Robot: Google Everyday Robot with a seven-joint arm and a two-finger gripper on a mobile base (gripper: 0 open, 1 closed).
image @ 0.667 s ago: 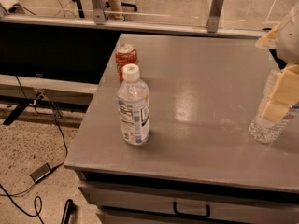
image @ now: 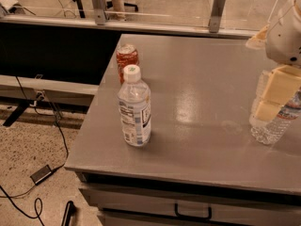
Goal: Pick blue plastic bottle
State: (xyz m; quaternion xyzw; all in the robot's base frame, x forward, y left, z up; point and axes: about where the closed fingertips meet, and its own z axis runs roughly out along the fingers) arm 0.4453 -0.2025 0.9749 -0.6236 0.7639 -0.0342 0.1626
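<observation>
The blue plastic bottle point(image: 134, 109) stands upright near the table's front left corner; it is clear and bluish, with a white cap and a white label. A red-orange can point(image: 127, 58) stands just behind it. My gripper point(image: 270, 102) is at the far right edge of the view, well away from the blue bottle. It hangs in front of a ribbed clear bottle point(image: 275, 124) that stands there, and partly covers it. Whether it touches that bottle I cannot tell.
The grey table point(image: 202, 93) has a drawer with a dark handle point(image: 193, 213) under its front edge. Cables and a small power brick point(image: 41, 174) lie on the speckled floor at the left. A low rail with metal posts point(image: 217, 6) runs behind the table.
</observation>
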